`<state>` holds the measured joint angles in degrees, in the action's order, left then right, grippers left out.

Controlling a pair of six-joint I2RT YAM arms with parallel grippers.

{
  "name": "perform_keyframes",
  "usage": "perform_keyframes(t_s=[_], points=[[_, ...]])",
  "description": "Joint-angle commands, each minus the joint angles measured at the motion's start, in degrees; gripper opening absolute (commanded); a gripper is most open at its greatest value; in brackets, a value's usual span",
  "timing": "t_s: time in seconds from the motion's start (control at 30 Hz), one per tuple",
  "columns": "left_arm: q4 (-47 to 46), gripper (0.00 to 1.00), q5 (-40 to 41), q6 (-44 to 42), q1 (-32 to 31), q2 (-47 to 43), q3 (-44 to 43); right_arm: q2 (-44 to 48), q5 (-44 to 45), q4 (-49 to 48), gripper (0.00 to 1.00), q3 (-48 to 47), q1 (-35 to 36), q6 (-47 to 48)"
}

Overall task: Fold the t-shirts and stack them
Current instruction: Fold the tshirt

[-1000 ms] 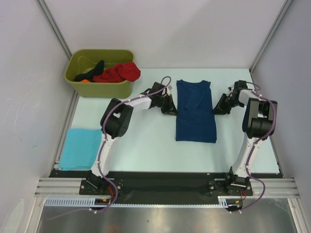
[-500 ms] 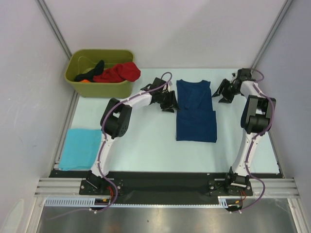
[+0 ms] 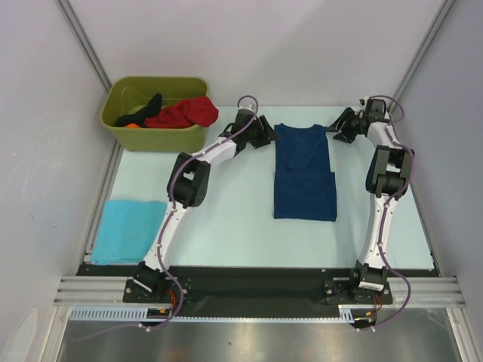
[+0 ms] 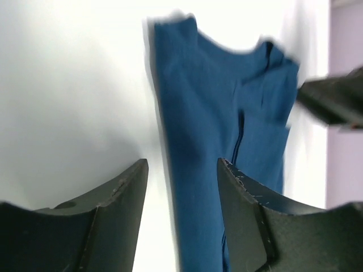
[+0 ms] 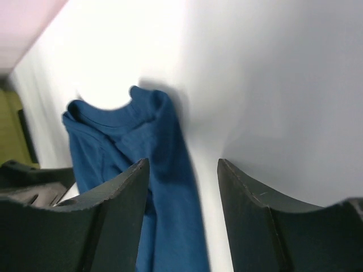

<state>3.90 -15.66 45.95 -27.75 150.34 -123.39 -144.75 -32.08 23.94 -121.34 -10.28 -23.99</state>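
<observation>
Navy t-shirt (image 3: 303, 170) just beside left claw (image 3: 264, 132)

My top camera hangs high above and behind my bases (image 3: 151, 285), looking down from far off over the whole desk (image 3: 226, 226). My left wrist camera rides close behind my left jaws, low near the desk's far edge, facing right across the navy t-shirt (image 4: 204, 141), while my right wrist camera rides just as close behind my right jaws and faces left over it toward the olive bin (image 5: 8, 130). All three share that shirt's collar end, and each wrist view catches the other arm's jaws at its rim.
</observation>
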Motion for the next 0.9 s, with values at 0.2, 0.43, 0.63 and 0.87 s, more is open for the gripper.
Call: perform_keyframes(t_s=[0.2,0.43,0.63,0.87], points=[[-12.77,0.5,7.48,15.21,-0.38,6.45,-4.48,-5.37,-1.68,-2.24,0.52,-5.4,2.9,-1.5],[-10.93,0.45,9.68,16.62,-1.35,9.62,-9.41,-5.72,-0.53,-2.67,0.51,-4.52,2.9,-1.41],[-11.9,0.21,11.97,18.19,-0.91,10.14,-9.76,-7.04,-0.27,-2.93,0.34,-4.96,3.34,-2.02],[-12.43,0.0,14.16,18.3,0.85,8.83,-10.02,-9.41,-1.59,-4.44,0.05,-9.08,4.39,-6.15]])
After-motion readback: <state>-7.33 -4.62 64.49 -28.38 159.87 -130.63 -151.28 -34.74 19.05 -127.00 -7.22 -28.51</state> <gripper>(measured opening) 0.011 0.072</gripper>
